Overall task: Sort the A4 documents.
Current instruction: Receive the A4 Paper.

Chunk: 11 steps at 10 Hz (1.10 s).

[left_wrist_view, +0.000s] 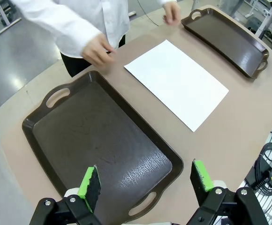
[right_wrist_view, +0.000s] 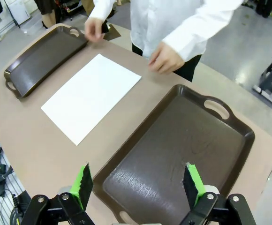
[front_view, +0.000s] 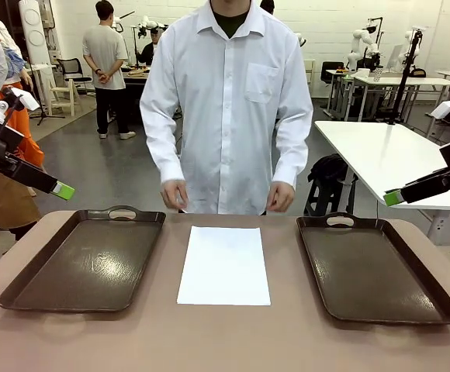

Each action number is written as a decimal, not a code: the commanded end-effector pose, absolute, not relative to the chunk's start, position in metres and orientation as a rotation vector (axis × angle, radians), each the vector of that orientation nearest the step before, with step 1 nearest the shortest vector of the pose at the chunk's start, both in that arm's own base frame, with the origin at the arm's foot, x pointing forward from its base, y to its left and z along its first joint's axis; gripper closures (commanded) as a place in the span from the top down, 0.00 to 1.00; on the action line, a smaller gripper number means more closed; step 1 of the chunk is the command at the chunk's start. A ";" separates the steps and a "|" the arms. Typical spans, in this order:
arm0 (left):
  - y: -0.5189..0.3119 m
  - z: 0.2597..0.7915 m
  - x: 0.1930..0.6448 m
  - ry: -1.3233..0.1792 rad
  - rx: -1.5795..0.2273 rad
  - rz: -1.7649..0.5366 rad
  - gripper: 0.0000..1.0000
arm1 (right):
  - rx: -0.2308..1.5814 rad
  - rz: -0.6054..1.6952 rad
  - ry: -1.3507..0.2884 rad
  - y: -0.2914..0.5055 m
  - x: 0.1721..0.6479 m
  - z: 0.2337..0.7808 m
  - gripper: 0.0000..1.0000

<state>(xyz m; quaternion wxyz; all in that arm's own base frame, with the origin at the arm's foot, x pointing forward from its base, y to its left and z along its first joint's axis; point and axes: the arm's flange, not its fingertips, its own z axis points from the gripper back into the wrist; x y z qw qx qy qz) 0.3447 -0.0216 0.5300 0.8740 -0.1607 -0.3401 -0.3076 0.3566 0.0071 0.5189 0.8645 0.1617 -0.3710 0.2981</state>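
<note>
A single blank white A4 document [front_view: 223, 265] lies flat on the table between two dark brown handled trays, the left tray [front_view: 23, 288] and the right tray [front_view: 434, 298]. My left gripper [front_view: 64, 191] hovers open above and outside the left tray's far corner. In its wrist view the left gripper [left_wrist_view: 145, 180] looks down on the left tray [left_wrist_view: 37, 136], with the document [left_wrist_view: 176, 82] beyond it. My right gripper [front_view: 394, 198] hangs open above the right tray's far side. The right gripper [right_wrist_view: 138, 183] holds nothing over the right tray [right_wrist_view: 241, 140], and the document [right_wrist_view: 91, 96] lies to its left.
A person in a white shirt stands at the table's far edge with both hands [front_view: 174, 194] low, just behind the document. A white table [front_view: 388, 155] and a stool stand behind on the right. Cables [left_wrist_view: 267, 164] hang off the table's near side.
</note>
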 end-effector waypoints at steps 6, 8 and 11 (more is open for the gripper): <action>-0.021 0.531 0.344 -0.716 -0.340 -0.644 1.00 | 0.341 0.623 -0.779 0.006 0.356 0.519 1.00; -0.021 0.531 0.344 -0.716 -0.340 -0.644 1.00 | 0.341 0.623 -0.779 0.006 0.356 0.519 1.00; -0.021 0.531 0.344 -0.716 -0.340 -0.644 1.00 | 0.341 0.623 -0.779 0.006 0.356 0.519 1.00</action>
